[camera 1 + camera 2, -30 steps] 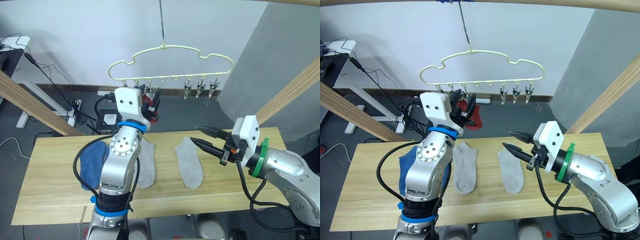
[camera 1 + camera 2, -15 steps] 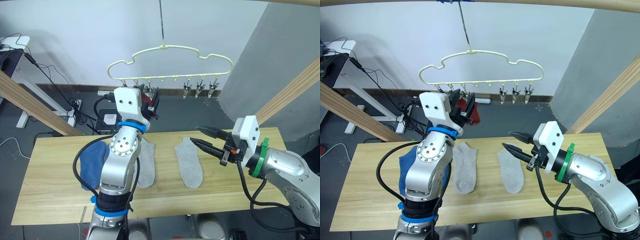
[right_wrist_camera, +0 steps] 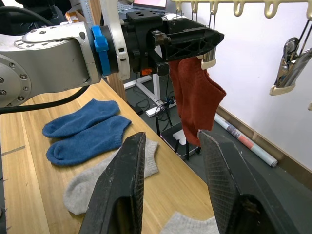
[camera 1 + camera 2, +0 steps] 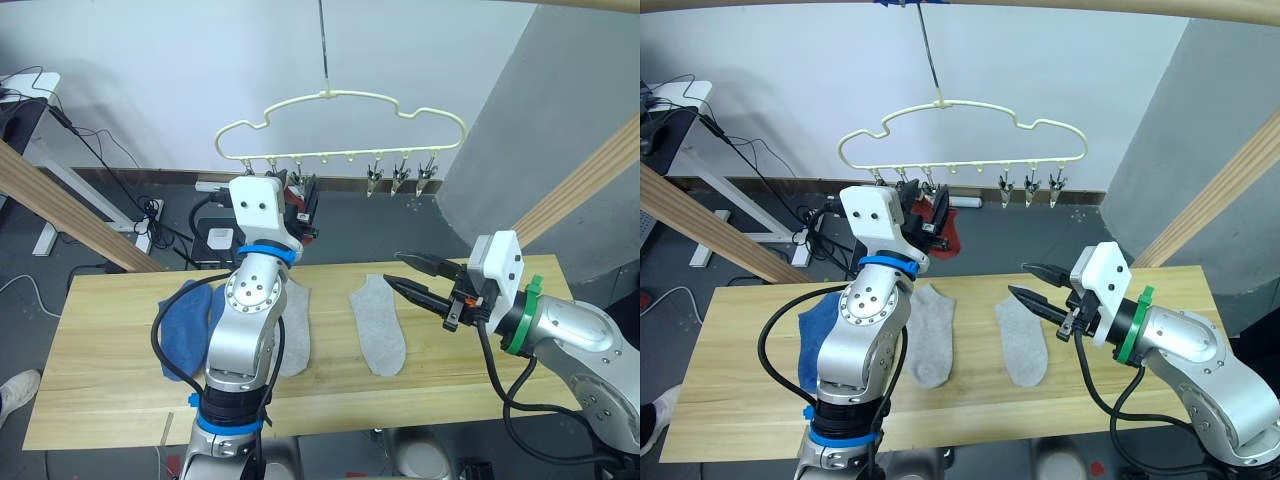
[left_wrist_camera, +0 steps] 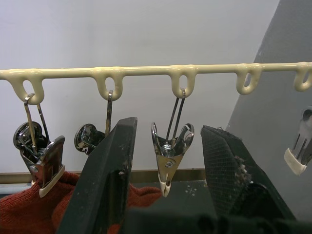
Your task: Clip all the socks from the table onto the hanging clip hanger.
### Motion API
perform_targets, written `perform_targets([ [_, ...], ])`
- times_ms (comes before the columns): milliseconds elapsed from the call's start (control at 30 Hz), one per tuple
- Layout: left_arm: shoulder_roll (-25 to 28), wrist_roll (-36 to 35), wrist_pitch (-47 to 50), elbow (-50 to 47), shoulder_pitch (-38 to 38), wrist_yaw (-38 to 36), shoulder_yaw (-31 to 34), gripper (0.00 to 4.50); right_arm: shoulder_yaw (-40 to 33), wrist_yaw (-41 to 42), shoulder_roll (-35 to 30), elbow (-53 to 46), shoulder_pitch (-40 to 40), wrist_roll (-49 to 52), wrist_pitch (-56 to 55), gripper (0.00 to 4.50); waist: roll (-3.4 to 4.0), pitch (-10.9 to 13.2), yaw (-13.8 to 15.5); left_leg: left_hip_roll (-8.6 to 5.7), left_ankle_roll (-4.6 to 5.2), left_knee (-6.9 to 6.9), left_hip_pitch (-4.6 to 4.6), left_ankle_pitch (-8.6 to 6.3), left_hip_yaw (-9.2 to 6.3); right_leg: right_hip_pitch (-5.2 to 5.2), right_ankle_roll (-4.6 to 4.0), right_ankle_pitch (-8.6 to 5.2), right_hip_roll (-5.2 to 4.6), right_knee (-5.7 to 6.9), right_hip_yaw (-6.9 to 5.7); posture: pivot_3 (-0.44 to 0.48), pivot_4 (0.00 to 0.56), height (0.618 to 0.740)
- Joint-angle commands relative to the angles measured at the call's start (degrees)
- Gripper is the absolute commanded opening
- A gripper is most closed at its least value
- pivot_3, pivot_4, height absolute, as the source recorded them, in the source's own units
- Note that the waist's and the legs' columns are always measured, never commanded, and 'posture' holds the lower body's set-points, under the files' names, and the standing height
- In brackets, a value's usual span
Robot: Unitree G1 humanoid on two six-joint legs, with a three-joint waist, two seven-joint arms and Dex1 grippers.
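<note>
Pale plank surface (image 4: 120, 400) set before a white wall, grey floor behind.
Two light grey knit socks (image 4: 378, 335) are laid lengthwise, toes toward six o'clock; two blue socks (image 3: 85, 129) lie at nine o'clock. A rust red sock (image 3: 195, 95) is hung from the cream-yellow wire clip hanger (image 4: 340, 125), whose bar runs nine-to-three. The left gripper (image 5: 165, 161) is spread around a clip; the right gripper (image 4: 405, 272) is held apart, empty.

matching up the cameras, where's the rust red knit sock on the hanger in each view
Left eye view: rust red knit sock under the left clips of the cream-yellow wire clip hanger.
Right eye view: same place.
Left wrist view: below the end clip.
Right wrist view: hanging from its clip.
Shared landmark: the hanger's looped bar.
</note>
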Motion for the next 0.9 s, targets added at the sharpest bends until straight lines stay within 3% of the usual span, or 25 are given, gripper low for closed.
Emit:
perform_targets([
  [33, -0.73, 1.03, -1.36, -2.43, -0.02, 0.82, -0.79, 2.28, -1.69, 0.37, -0.63, -2.05, 0.00, 1.54, -0.38, 1.77, 0.00, 0.00, 0.00, 0.00, 0.00, 0.00, 0.00, 0.00, 0.00, 0.00, 0.00, 0.00, 0.00, 0.00, 0.00, -0.242, 0.305, 0.740],
  [500, -2.00, 1.79, -2.07, -2.12, -0.03, 1.63, -1.22, 2.28, -2.01, 0.83, -0.58, -1.60, -1.65, 3.20, -1.25, 1.77, 0.00, 0.00, -0.03, 0.00, 0.00, 0.00, 0.00, 0.00, 0.00, 0.00, 0.00, 0.00, 0.00, 0.00, 0.01, -0.249, 0.305, 0.740],
  [600, -2.19, 1.99, -2.36, -1.93, -0.30, 1.80, -1.18, 1.74, -1.69, 0.83, -0.50, -1.54, -2.05, 3.41, -1.16, 1.77, 0.00, 0.00, -0.04, 0.00, 0.00, 0.01, 0.00, 0.00, 0.00, 0.01, 0.00, 0.00, 0.00, 0.01, 0.01, -0.249, 0.306, 0.740],
  [767, -2.16, 2.53, -2.57, -1.69, -0.32, 2.13, -1.02, 0.39, -1.62, 0.68, -0.72, -1.41, -2.01, 3.55, -1.05, 1.77, 0.00, 0.00, -0.03, 0.00, 0.00, 0.01, 0.00, 0.00, 0.01, 0.01, 0.00, 0.00, 0.00, 0.00, 0.01, -0.249, 0.306, 0.740],
  [900, -2.09, 2.63, -2.54, -2.07, -0.09, 2.18, -1.02, 0.01, -1.51, 0.32, -0.80, -1.71, -2.05, 3.65, -0.77, 1.77, 0.00, 0.00, -0.03, 0.00, 0.00, 0.01, 0.01, 0.00, 0.00, 0.01, 0.00, 0.00, 0.00, 0.01, 0.00, -0.249, 0.309, 0.740],
])
